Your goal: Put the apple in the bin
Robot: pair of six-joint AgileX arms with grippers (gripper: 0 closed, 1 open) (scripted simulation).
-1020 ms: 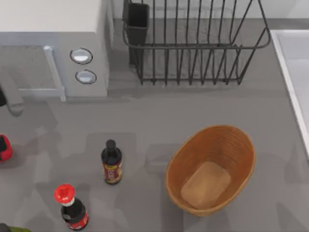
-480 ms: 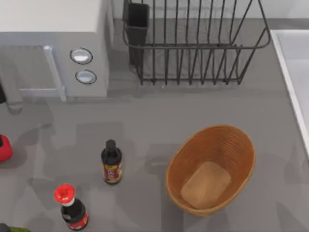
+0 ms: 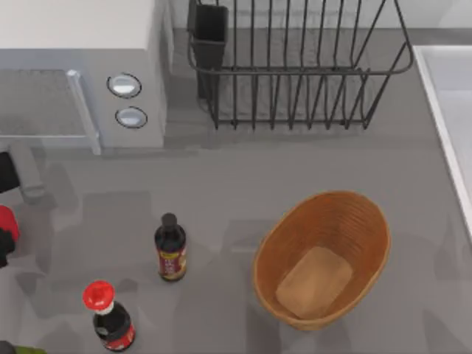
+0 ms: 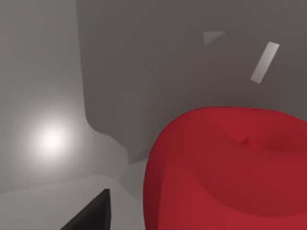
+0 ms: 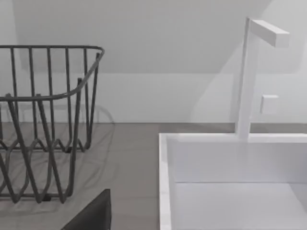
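Grey tabletop [image 3: 221, 184] carries the bin [image 3: 322, 258] right of centre. At its far left edge, the left end effector [image 3: 6, 240] is by the apple [image 4: 230, 167]; whether it grips I cannot tell.

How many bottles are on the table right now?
2. The black-capped bottle stands left of the basket; the red-capped bottle stands nearer the bottom-left corner. More may sit beyond the frame edges.

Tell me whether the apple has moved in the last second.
No. In the top view the apple at the table's left edge has slipped farther off the left, while the black-capped bottle has stayed put.
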